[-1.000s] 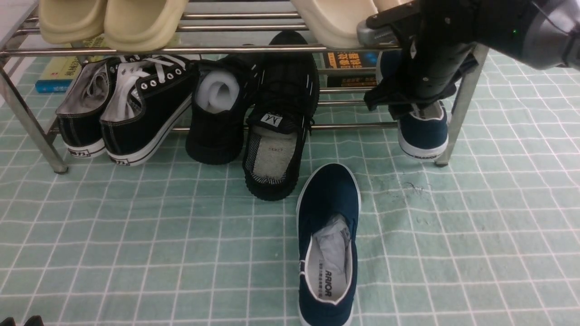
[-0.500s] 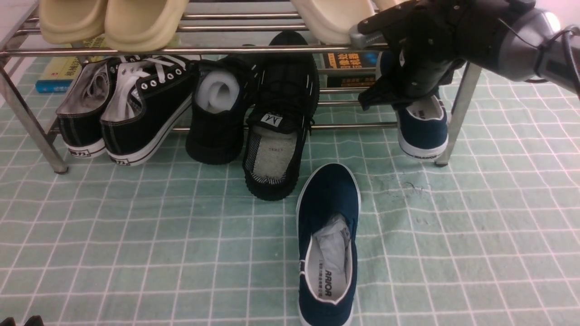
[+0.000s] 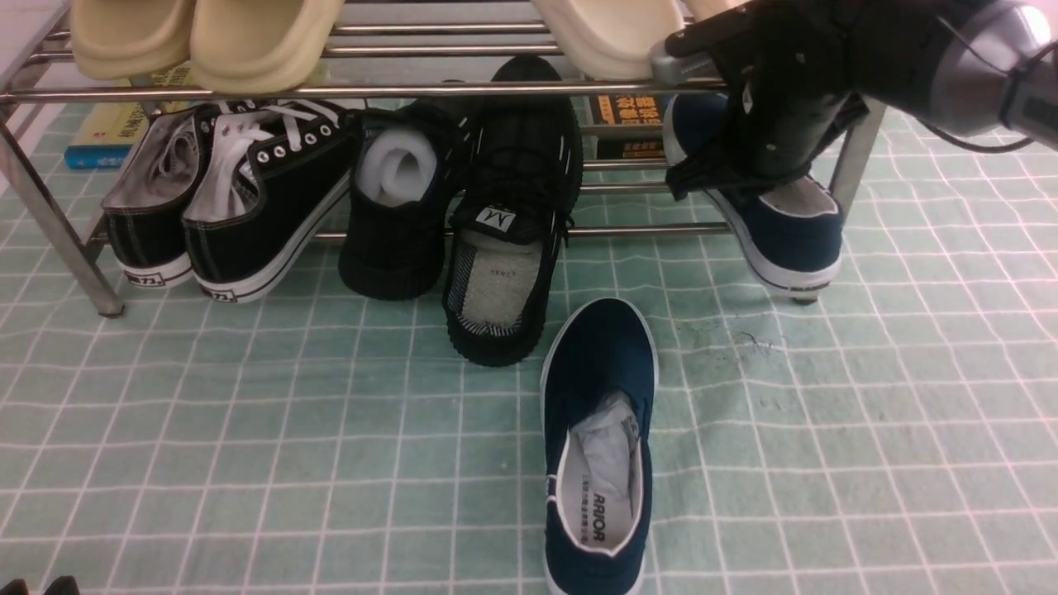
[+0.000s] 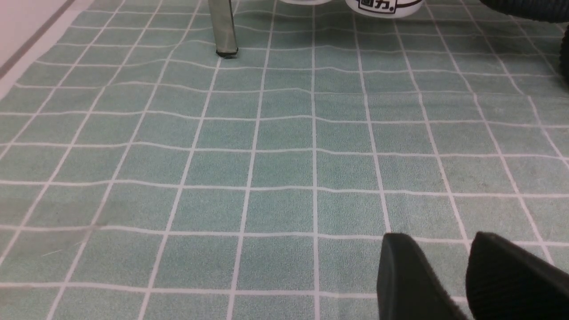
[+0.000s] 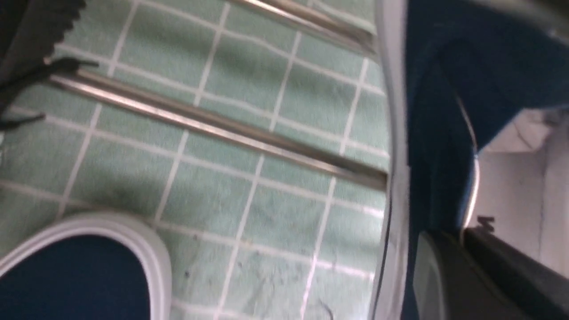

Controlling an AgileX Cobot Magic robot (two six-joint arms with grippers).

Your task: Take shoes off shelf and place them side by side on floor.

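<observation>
1. since a second ago the navy shoe [image 3: 789, 240] at the shelf's [image 3: 248, 92] right end has swung its heel further right, moving with the right arm [image 3: 793, 99].
2. right jaws pinch that shoe's collar, one finger inside and one outside.
3. its mate [image 3: 597, 364] lies on the floor [image 3: 331, 413] near the middle, toe towards the shelf.
4. black sneakers [image 3: 397, 240] sit on the lower tier, heels near.
5. left jaws stand narrowly apart over the floor, holding nothing.

Lower centre of the front view, the navy slip-on [image 3: 599, 446] reads "RRIOR" on its insole; the black knit sneaker [image 3: 504, 248] bears "M" on its tongue; in the left wrist view a white sole [image 4: 383, 3] shows "回力"
</observation>
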